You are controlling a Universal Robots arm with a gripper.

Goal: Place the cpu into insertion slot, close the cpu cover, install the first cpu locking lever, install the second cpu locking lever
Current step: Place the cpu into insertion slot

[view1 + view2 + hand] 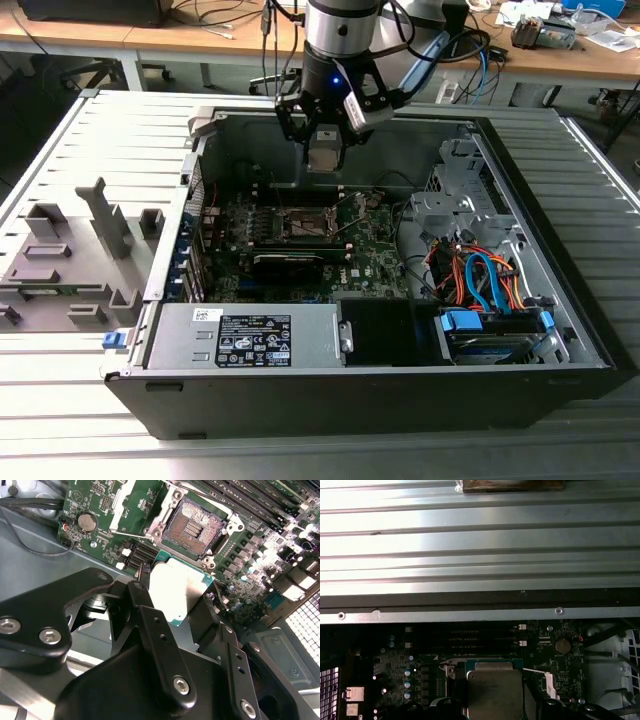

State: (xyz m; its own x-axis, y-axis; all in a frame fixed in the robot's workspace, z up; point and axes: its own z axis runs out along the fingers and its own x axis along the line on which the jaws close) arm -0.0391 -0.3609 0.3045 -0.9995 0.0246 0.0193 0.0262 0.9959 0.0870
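Second wrist view: cpu (180, 592), bare socket (194, 527)

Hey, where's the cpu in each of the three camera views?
Exterior view: cpu in the jaws, above the socket.
Second wrist view: cpu between the jaws, next to the bare socket.
First wrist view: cpu near the coin battery.
Shared landmark: coin battery in both wrist views; socket links the exterior view.

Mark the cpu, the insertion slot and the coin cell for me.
cpu (180, 592): second wrist view, centre of its metal top.
insertion slot (194, 527): second wrist view, middle of its contact field.
coin cell (86, 522): second wrist view, centre of its round face.
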